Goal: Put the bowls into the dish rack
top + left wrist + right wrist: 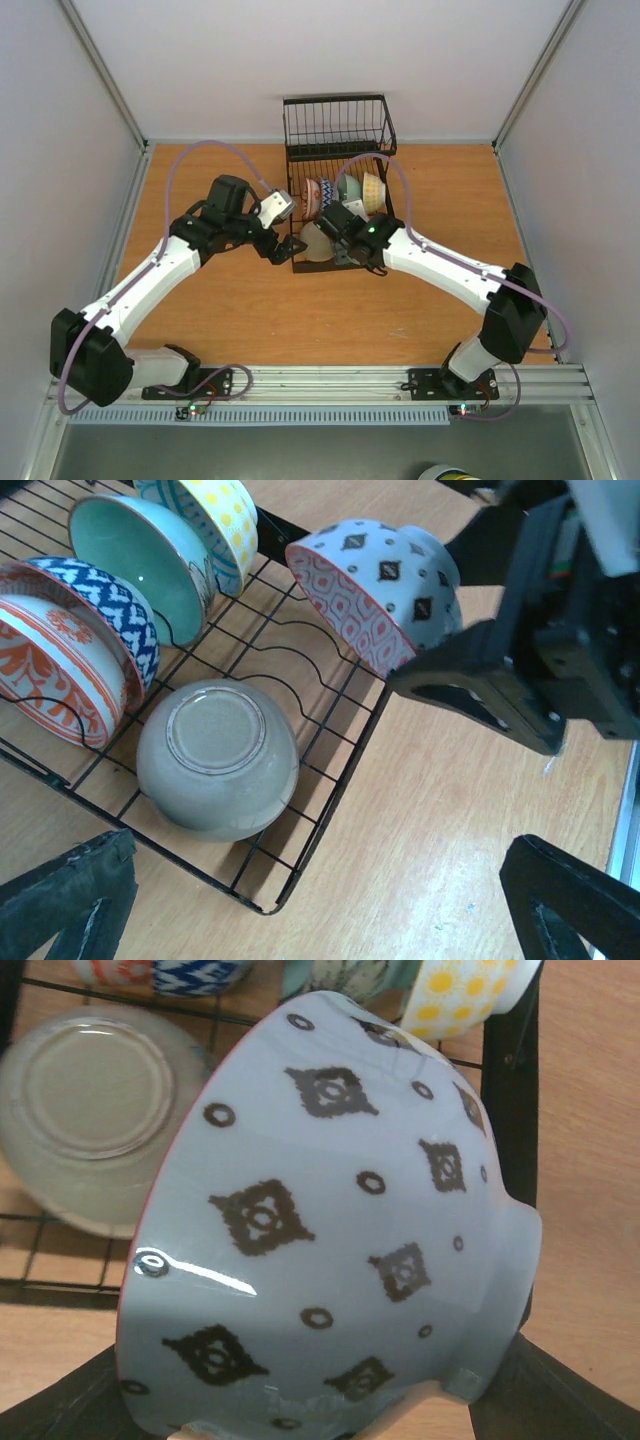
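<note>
We see the right gripper (345, 226) clasping the red-patterned bowl (385, 580), tilted over the near side of the dish rack (322, 780) beside the beige bowl (215, 755); glossy, rigid, breakable ceramic, likely slippery, best pinched at the rim, while the left gripper (272, 250) gapes wide, empty.

The white round ceramic bowl with dark diamond marks (330, 1230) has a smooth, glossy glaze carrying a bright streak of reflected light. The grey-beige round ceramic bowl (217, 760), at a corner of the black metal wire dish rack (325, 798), shows a duller, satin sheen. The rack's wire looks smooth and coated, and the orange-brown wooden table top (300, 310) is matt with fine grain.
</note>
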Controlling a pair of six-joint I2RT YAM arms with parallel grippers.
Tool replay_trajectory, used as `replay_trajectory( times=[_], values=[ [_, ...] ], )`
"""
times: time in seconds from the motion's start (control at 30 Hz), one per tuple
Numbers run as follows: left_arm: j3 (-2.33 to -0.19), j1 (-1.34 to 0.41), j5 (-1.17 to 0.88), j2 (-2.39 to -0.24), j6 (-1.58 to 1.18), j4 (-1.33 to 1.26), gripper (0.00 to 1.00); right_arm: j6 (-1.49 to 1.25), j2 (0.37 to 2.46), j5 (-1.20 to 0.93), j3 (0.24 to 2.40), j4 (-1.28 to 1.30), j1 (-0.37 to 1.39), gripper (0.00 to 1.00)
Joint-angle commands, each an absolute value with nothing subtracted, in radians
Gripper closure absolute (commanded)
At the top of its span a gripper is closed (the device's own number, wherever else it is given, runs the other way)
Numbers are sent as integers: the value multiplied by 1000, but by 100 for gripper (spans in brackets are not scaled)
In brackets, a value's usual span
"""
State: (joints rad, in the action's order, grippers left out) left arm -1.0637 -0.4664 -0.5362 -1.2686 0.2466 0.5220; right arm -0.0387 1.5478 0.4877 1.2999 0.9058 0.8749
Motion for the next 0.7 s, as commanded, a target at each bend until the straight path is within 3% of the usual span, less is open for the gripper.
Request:
replay_trajectory(
  times=[0.0, 0.67],
  values=[
    [-1082, -468, -569, -1296, 256, 512, 1, -16, 1625, 510, 1359, 967, 834, 98],
    [-1080, -468, -632, -1306, 279, 517, 1, 17, 1926, 627, 1468, 1027, 753, 98]
  ],
)
